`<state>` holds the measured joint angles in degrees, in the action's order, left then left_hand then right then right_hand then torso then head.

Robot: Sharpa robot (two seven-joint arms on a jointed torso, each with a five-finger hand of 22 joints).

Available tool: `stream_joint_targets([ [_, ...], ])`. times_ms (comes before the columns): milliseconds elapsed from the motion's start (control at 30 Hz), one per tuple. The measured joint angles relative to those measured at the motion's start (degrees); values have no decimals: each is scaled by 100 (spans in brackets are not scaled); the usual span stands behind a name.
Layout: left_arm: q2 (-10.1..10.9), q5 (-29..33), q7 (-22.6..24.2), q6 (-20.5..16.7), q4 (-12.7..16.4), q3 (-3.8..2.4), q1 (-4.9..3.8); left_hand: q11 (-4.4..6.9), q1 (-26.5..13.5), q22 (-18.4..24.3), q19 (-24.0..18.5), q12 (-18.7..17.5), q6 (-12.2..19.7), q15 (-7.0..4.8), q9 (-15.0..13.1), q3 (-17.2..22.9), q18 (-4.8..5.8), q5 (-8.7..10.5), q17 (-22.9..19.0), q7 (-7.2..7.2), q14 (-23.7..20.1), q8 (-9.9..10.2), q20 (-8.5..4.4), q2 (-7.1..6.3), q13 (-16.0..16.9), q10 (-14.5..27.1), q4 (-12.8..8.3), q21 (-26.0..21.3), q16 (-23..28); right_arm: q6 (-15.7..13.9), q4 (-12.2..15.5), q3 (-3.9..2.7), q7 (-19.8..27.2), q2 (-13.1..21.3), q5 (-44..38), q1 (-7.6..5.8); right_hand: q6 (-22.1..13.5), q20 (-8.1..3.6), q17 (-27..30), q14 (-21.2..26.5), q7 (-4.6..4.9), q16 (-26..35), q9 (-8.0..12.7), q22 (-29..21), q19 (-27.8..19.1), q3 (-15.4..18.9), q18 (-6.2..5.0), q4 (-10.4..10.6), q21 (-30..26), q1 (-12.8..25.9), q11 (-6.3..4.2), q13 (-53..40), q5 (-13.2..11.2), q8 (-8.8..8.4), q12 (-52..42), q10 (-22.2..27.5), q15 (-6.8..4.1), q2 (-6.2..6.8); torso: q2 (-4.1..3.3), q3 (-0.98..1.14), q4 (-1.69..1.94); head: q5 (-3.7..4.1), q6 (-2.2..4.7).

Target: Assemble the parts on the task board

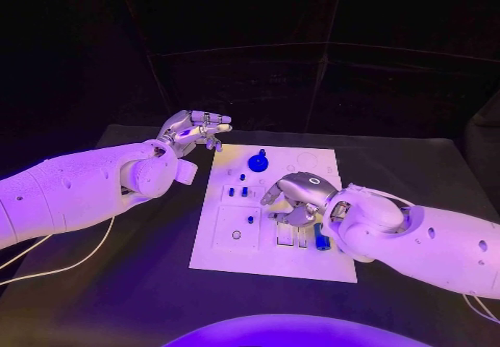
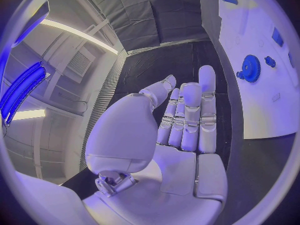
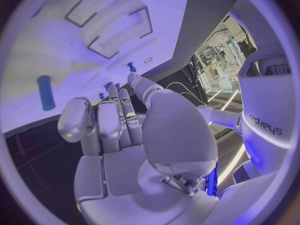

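**Both hands empty, one over the board and one off its corner**

My left hand (image 1: 195,130) hangs above the counter (image 1: 125,289) just off the far left corner of the board (image 1: 273,217). Its fingers (image 2: 187,117) are stretched out side by side, holding nothing. My right hand (image 1: 297,195) is over the middle of the board, fingers (image 3: 119,120) partly curled and apart, nothing between them.

On the board, a blue gear (image 1: 257,161) sits near the far edge, close to my left hand. Small blue pegs (image 1: 238,192) stand in a row left of centre, one more (image 1: 250,219) is on a raised square plate nearer me, and a blue cylinder (image 1: 322,237) lies flat by my right wrist.

The left wrist view shows the gear's teeth (image 2: 251,68) and a small blue knob (image 2: 269,61) beside it, which the head view blurs together. The right wrist view shows the cylinder (image 3: 45,92) lying loose and rectangular recesses (image 3: 119,32) in the board.

The only writing I can read is upside-down "sharpa" lettering (image 3: 265,125) on my own body.
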<state>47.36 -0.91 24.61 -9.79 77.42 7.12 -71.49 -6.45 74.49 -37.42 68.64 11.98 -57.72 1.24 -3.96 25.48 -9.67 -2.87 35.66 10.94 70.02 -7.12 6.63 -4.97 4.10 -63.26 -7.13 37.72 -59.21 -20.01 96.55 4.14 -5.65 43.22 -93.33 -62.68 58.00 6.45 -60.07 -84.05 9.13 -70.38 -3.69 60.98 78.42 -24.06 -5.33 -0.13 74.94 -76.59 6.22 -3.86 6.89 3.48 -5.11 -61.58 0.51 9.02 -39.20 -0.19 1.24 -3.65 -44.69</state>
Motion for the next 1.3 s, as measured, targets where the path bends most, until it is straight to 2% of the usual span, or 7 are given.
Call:
stream_joint_targets([
  [133, 17, 0, -6, 6, 0, 1, 0, 0, 0, 0, 0, 0, 0, 0, 0, 0, 0, 0, 0, 0, 0, 0, 0, 0, 0, 0, 0, 0, 0, 85, 75, -75, -69, 351, 186, -203, -131, -17, 105, 0, -45, 50, 0, -211, -105, 209, -1, 6, -137, 59, -59, 3, 97, 0, -42, 151, 0, 59, 2, -3, -5, 31, 35],
  [233, 16, 0, -8, 11, 2, 1, 0, 0, 0, 0, 0, 0, 0, 0, 0, 0, 0, 0, 0, 0, 0, 0, 0, 0, 0, 0, 0, 0, 0, 203, 60, -91, -144, 502, 291, -307, -448, 15, 499, 38, -140, 349, 0, -731, -323, 482, -137, 28, -470, 106, -10, 18, 97, 0, 8, 484, 38, 106, 2, -3, -13, 53, 60],
  [333, 12, 0, -10, 18, 2, 1, 0, 0, 0, 3, 0, 0, 0, 0, 0, 0, 0, 0, -13, 0, 0, 0, 0, 0, 0, 0, 0, 0, 24, 336, 29, -93, -215, 573, 359, -358, -543, 31, 606, 41, -193, 428, -7, -853, -338, 822, -137, 46, -573, 26, 34, 18, 97, 0, 12, 687, 41, 26, 2, -4, -13, 77, 83],
  [467, 4, 0, -11, 29, 4, 1, 0, 0, 0, 4, 0, 0, 0, 0, 0, 0, 0, 0, -13, 0, 0, 0, 0, 0, 0, 0, 0, 0, 24, 490, -20, -98, -297, 613, 375, -392, -543, 79, 624, 41, -194, 435, -11, -841, -286, 1100, -137, 58, -573, -102, 43, 7, 97, 0, -112, 715, 41, -101, 2, -3, -8, 102, 102],
  [833, 7, 0, -15, 53, 3, 3, 1, 0, 0, 4, 0, 0, 0, 0, 0, 0, 0, 0, -13, 0, 1, 0, 0, 0, 0, 0, 0, 0, 24, 892, -120, -99, -449, 503, 222, -406, -356, 23, 581, 19, -228, 413, -31, -779, -198, 1210, -137, 28, -573, -321, -62, -5, 89, 29, -418, 463, 19, -320, -4, -2, 5, 107, 105],
  [1033, 8, 1, -17, 60, 3, 3, 1, 0, 0, 4, 0, 0, 0, 0, 0, 0, 0, 0, -13, 0, 1, 0, 0, 0, 0, 0, 0, 0, 24, 1062, -200, -99, -496, 434, 152, -406, -69, -23, 511, -2, -135, 332, -46, -680, -117, 979, -136, -54, -509, -484, -103, 21, -139, 95, -523, 175, -2, -484, -5, -2, 5, 102, 92],
  [1300, 10, 1, -19, 71, 2, 3, 1, -21, 0, 3, -16, 0, 20, 0, 0, 0, 0, 0, -13, 20, 1, 0, 16, 0, 0, 20, 0, -22, 24, 1173, -284, -98, -563, 393, 31, -407, 75, -41, 497, 20, -92, 310, -45, -641, -99, 755, -136, -73, -487, -483, -131, 30, -235, 95, -496, 107, -23, -483, -5, 0, 4, 103, 79],
])
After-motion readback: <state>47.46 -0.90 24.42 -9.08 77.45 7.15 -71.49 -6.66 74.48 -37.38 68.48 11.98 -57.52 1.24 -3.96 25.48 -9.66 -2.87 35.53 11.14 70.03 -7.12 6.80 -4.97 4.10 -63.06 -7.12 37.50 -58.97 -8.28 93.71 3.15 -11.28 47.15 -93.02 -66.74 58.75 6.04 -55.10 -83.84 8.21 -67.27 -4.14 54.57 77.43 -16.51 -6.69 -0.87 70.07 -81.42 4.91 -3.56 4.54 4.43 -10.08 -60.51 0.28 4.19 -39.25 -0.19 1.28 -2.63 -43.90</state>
